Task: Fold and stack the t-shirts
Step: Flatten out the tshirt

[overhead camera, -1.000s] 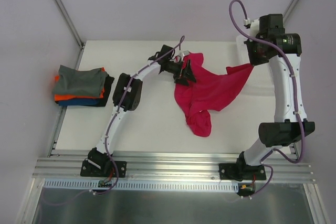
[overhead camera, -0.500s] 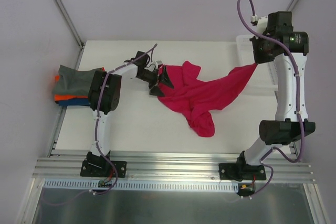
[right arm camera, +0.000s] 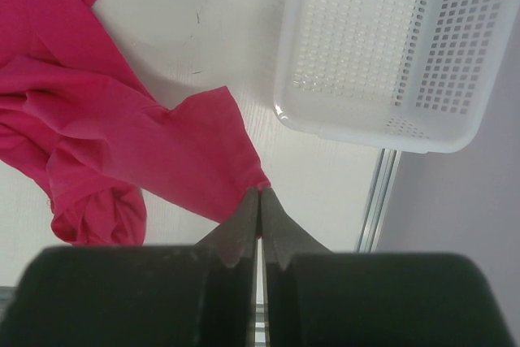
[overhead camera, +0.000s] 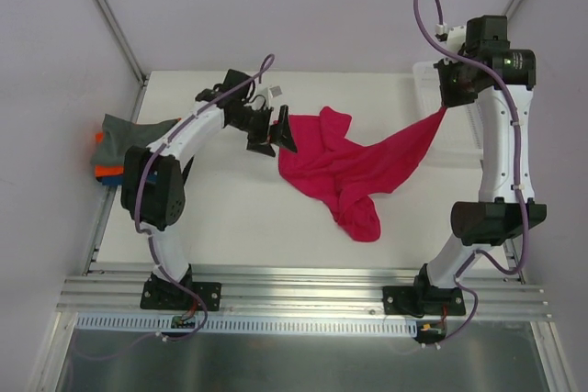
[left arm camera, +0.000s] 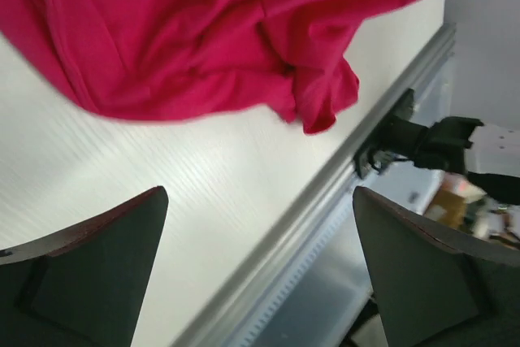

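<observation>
A magenta-red t-shirt lies crumpled mid-table, with one corner stretched up to the right. My right gripper is shut on that corner and holds it above the table; the right wrist view shows the cloth pinched at the right gripper's tips. My left gripper stands open at the shirt's left edge with nothing between its fingers. In the left wrist view the shirt lies beyond them. A stack of folded t-shirts, grey on top over orange and blue, sits at the far left, partly hidden by my left arm.
A white lattice basket stands at the back right, just behind the right gripper, and only a piece of the basket shows from above. The table's metal front rail runs along the near edge.
My left gripper has moved left, from over the shirt's top to its left edge, and its elbow has swung toward the stack. The shirt now spreads further left. The right gripper keeps its hold.
</observation>
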`<state>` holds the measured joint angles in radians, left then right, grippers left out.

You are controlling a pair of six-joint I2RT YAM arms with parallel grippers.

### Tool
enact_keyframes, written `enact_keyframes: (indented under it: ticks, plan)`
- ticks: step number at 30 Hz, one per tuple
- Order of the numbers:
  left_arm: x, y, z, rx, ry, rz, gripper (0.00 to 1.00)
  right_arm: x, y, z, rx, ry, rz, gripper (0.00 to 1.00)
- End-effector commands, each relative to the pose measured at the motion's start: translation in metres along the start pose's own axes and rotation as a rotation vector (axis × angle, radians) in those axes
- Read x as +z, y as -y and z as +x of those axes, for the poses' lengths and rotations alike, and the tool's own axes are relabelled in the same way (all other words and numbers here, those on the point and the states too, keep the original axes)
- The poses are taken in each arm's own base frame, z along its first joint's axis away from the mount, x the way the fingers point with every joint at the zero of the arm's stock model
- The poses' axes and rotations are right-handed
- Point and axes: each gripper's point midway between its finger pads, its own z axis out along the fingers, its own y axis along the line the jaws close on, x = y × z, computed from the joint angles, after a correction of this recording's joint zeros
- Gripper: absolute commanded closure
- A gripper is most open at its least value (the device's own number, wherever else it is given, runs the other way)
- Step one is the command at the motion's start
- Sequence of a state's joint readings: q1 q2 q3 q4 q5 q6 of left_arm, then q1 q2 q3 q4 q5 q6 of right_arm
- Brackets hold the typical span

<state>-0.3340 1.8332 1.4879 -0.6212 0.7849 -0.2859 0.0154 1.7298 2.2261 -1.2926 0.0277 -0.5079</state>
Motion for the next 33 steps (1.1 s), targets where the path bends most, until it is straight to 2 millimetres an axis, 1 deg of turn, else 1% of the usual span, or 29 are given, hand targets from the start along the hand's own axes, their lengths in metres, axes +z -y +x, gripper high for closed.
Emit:
enact_keyframes:
  ticks: [1,2,4,5,6,7,8,10,11,13,14,16,21,24,25,27,28,30,31,32,33]
  plan:
    - [-0.004,-0.008,-0.048,0.225,0.047,-0.082,0.01,-0.018,0.003,-0.015,0.027,0.079,0.005,0.99]
    - [0.004,-0.017,-0.074,0.222,0.039,-0.098,0.01,-0.018,0.002,-0.014,0.031,0.079,0.004,0.99]
    - [0.01,-0.022,-0.101,0.215,0.062,-0.075,0.01,-0.019,0.002,-0.013,0.033,0.082,0.005,0.99]
    - [0.019,-0.027,-0.118,0.255,0.079,-0.077,0.01,-0.017,0.002,-0.011,0.035,0.074,0.006,1.0]
    - [0.025,-0.029,-0.123,0.262,0.08,-0.072,0.01,-0.016,0.002,-0.011,0.037,0.071,0.005,1.0]
    - [0.027,-0.024,-0.133,0.285,0.095,-0.048,0.01,-0.015,0.002,-0.012,0.037,0.076,0.004,1.0]
    - [0.042,-0.036,-0.134,0.273,0.081,-0.04,0.01,-0.016,0.002,-0.013,0.036,0.08,0.006,1.0]
    - [0.052,-0.043,-0.14,0.278,0.084,-0.033,0.01,-0.014,0.002,-0.015,0.042,0.079,0.005,0.99]
    - [0.064,-0.055,-0.139,0.261,0.066,-0.031,0.01,-0.014,0.001,-0.015,0.04,0.079,0.005,0.99]
    - [0.071,-0.06,-0.143,0.27,0.07,-0.024,0.01,-0.014,0.002,-0.016,0.04,0.08,0.01,0.99]
    - [0.079,-0.068,-0.142,0.261,0.058,-0.022,0.01,-0.013,0.003,-0.014,0.041,0.074,0.013,0.99]
    - [0.082,-0.07,-0.143,0.261,0.061,-0.018,0.01,-0.011,0.003,-0.012,0.041,0.065,0.014,0.99]
    - [0.091,-0.075,-0.137,0.216,0.04,0.007,0.01,-0.005,0.004,-0.009,0.046,0.047,0.023,0.99]
    - [0.099,-0.087,-0.127,0.15,0.014,-0.014,0.01,-0.001,0.004,-0.008,0.045,0.036,0.022,0.99]
    - [0.101,-0.095,-0.117,0.112,-0.01,-0.032,0.01,0.002,0.003,-0.007,0.044,0.026,0.019,0.99]
    - [0.101,-0.098,-0.104,0.066,-0.037,-0.04,0.02,0.008,0.0,-0.005,0.043,0.009,0.002,0.99]
    - [0.098,-0.102,-0.09,0.022,-0.06,-0.054,0.03,0.009,-0.001,-0.004,0.043,0.004,-0.003,1.0]
    - [0.093,-0.104,-0.075,-0.027,-0.084,-0.07,0.04,0.013,-0.003,-0.004,0.042,-0.007,-0.02,0.99]
    - [0.088,-0.104,-0.059,-0.056,-0.109,-0.068,0.05,0.015,-0.003,-0.004,0.042,-0.013,-0.02,0.99]
    - [0.085,-0.106,-0.049,-0.083,-0.128,-0.078,0.06,0.015,-0.01,-0.007,0.041,-0.004,-0.054,0.99]
    - [0.082,-0.11,-0.041,-0.104,-0.138,-0.104,0.06,0.019,-0.011,-0.006,0.043,-0.014,-0.065,0.99]
